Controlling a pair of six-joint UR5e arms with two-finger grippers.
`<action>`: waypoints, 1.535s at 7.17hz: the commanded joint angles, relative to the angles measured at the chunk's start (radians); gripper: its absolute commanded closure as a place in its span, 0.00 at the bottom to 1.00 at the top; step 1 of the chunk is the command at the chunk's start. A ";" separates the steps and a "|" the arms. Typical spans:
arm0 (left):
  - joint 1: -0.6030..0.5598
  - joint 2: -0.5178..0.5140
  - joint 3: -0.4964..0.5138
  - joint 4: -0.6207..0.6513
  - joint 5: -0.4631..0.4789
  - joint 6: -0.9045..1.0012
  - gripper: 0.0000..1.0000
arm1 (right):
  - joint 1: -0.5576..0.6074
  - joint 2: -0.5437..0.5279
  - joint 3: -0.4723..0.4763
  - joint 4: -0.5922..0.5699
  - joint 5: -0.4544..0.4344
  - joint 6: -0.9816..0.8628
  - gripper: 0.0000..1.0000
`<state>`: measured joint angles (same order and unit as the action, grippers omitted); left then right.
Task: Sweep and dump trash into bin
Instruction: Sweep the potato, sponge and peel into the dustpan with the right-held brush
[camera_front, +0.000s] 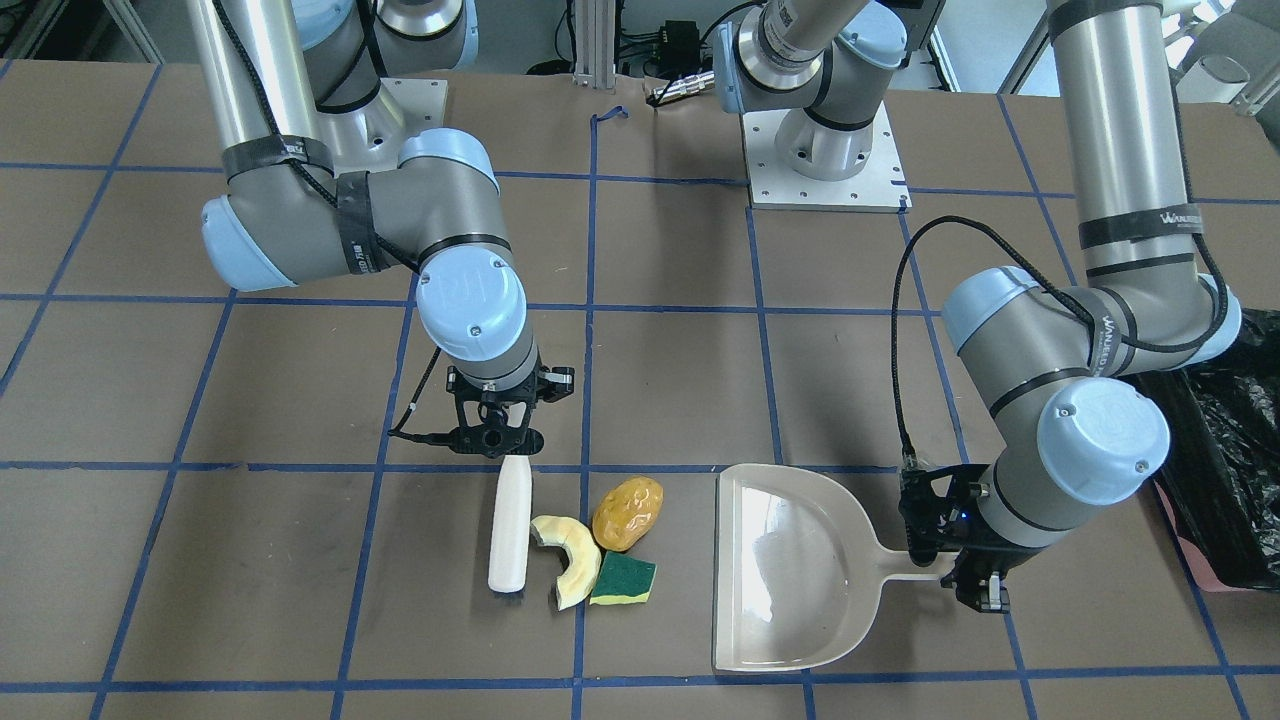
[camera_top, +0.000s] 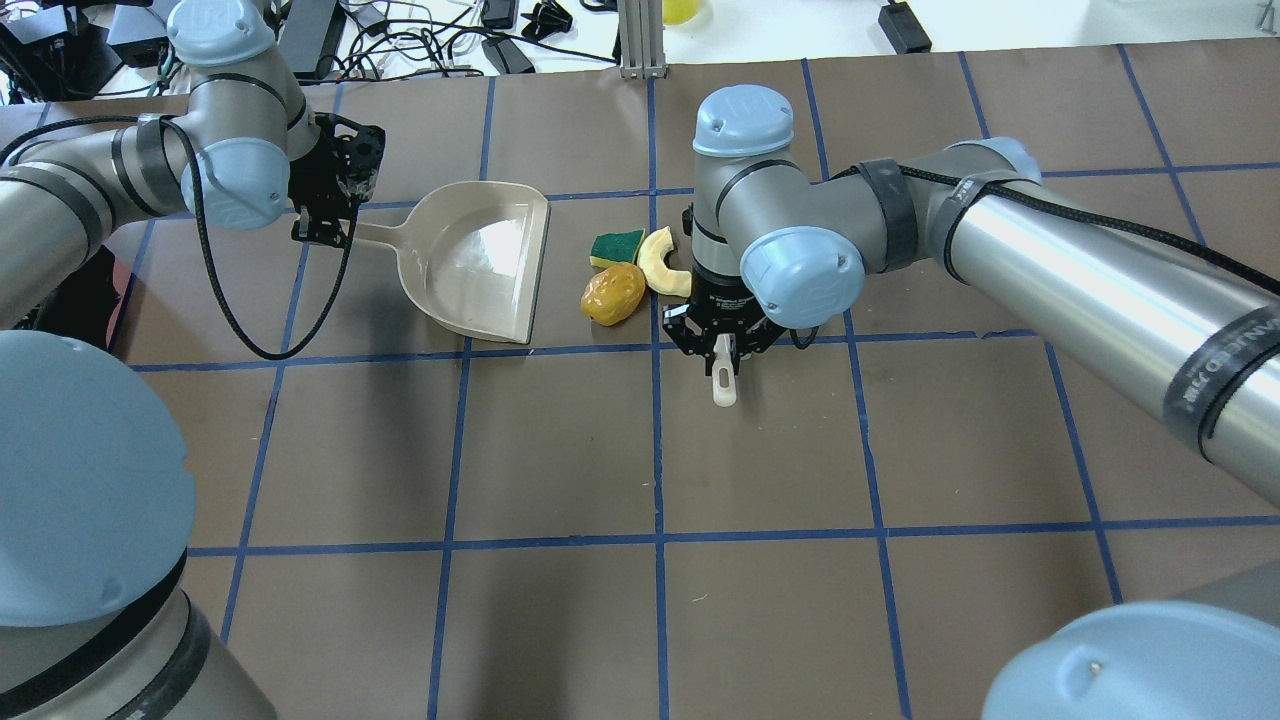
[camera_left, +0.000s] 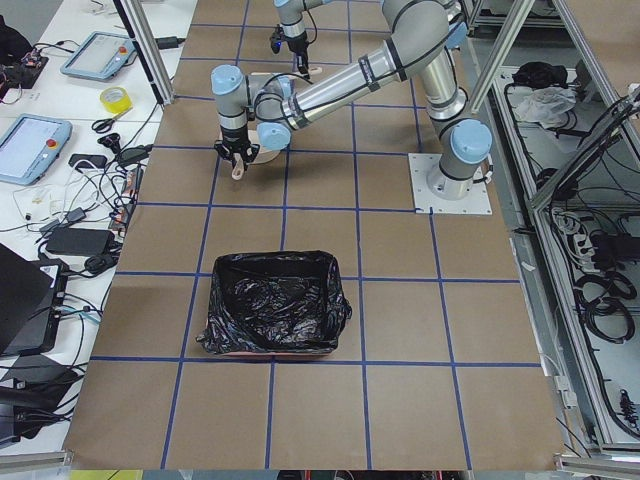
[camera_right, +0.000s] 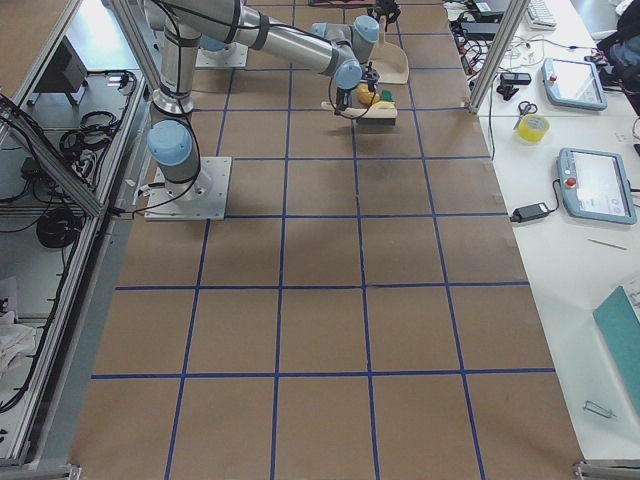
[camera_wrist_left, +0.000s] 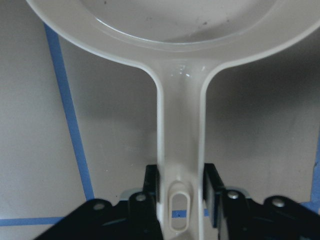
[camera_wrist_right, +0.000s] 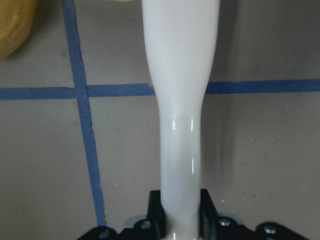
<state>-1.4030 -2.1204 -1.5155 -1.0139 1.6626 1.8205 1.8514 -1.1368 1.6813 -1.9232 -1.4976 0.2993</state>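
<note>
The right gripper (camera_wrist_right: 182, 212) is closed narrowly on the handle of the brush (camera_front: 509, 530); the left gripper (camera_wrist_left: 181, 187) is clamped on the handle of the dustpan (camera_front: 790, 560). Sweeping is judged to be the step in hand. The trash, made up of the lump (camera_front: 628, 512), rind (camera_front: 572, 560) and sponge (camera_front: 623, 580), lies on the desk (camera_front: 650, 400) between brush and pan mouth, so a sideways push toward the pan is called for. The bin (camera_left: 272, 315) stands well apart.

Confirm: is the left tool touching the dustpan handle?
Touching. The left wrist view shows the left tool closed on the dustpan handle, with one finger pressed flat against each side and no gap visible.
</note>
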 joint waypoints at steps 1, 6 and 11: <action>-0.008 0.000 0.001 -0.002 0.005 -0.012 0.80 | 0.040 0.038 -0.018 -0.056 0.002 0.063 1.00; -0.010 0.000 0.003 -0.002 0.000 -0.015 0.80 | 0.193 0.166 -0.201 -0.056 0.054 0.320 1.00; -0.010 0.005 0.003 0.000 -0.010 -0.015 0.80 | 0.308 0.268 -0.371 -0.073 0.172 0.492 1.00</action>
<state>-1.4128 -2.1160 -1.5125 -1.0152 1.6546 1.8055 2.1434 -0.8852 1.3408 -1.9914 -1.3536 0.7770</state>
